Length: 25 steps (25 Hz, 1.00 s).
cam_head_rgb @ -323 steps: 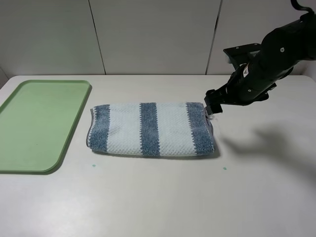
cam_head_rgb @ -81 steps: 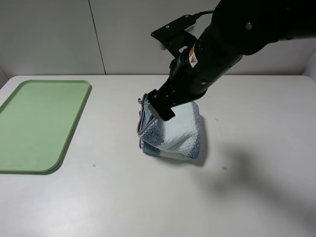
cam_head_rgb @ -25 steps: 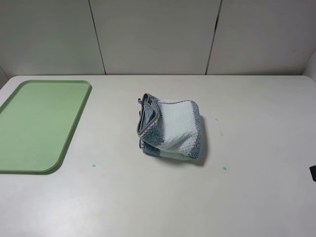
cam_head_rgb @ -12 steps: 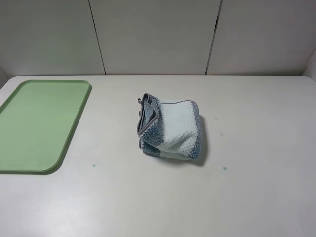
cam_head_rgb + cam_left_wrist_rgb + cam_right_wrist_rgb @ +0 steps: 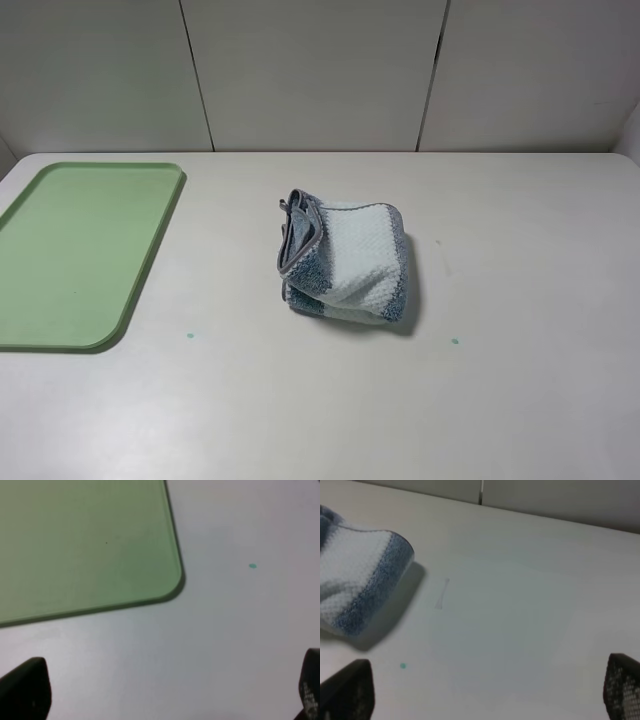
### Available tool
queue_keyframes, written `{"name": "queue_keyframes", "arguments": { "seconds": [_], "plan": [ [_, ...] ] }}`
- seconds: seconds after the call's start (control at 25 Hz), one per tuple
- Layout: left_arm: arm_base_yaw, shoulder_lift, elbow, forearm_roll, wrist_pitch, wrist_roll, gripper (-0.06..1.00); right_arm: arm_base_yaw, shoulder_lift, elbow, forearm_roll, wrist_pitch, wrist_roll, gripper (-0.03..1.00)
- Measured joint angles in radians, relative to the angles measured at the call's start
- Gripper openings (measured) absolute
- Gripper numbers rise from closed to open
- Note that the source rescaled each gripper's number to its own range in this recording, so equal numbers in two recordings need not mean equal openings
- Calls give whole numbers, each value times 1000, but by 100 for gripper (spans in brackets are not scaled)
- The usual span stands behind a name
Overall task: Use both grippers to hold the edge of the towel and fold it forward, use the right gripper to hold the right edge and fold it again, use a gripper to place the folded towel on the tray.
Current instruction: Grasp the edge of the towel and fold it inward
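The right gripper [image 5: 485, 687] had let go of the towel [image 5: 345, 262] and drawn back out of the overhead view, so both folds appeared complete and only the transfer to the tray [image 5: 85, 250] remained. Its jaws stood wide apart with nothing between them, as did those of the left gripper [image 5: 167, 692], which hovered over the table [image 5: 520, 380] near the tray's corner. The towel lay mid-table, well apart from the tray, as a compact, slightly lopsided bundle: pale waffle weave on top, blue-grey stripes along its near and right sides, and the grey hem [image 5: 300, 240] curling open on the side facing the tray.
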Motion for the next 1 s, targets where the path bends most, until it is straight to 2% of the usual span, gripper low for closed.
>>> {"name": "queue_keyframes", "arguments": {
  "seconds": [1.0],
  "plan": [
    [0,0,0,0,0,0,100,0,-1,4,6,0,-7,100]
  ]
}}
